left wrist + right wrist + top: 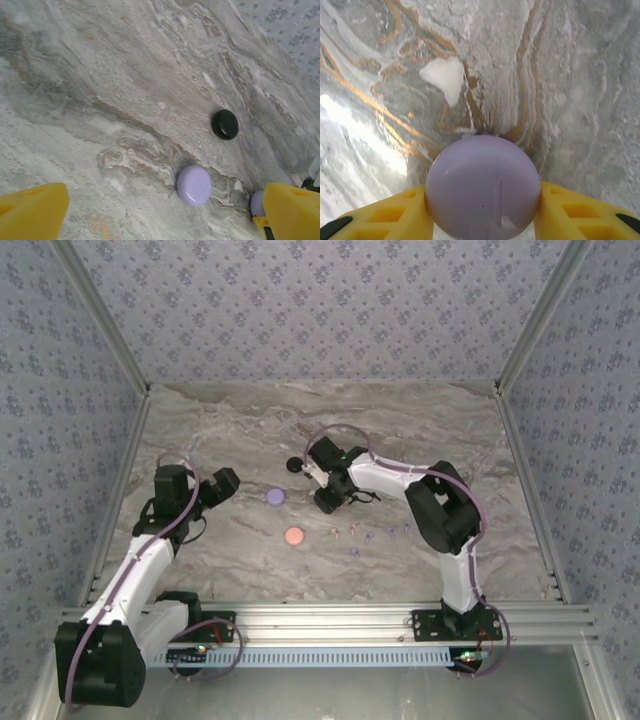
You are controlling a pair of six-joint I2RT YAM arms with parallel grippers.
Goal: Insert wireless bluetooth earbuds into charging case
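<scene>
Nothing is in a case yet: the earbuds lie scattered toward the bench's near edge, right of centre. The right gripper, arm stretched to mid-bench, has its yellow fingers pressed on both sides of a round lilac case, which looks unopened. The left gripper hovers wide and empty, left of centre.

your left arm leans up and inward, the left gripper spread wide (yellow fingers far apart in its wrist view). your right arm folds at the elbow and reaches left, the right gripper pointing down, its pads pressed against both sides of a lilac round case.
</scene>
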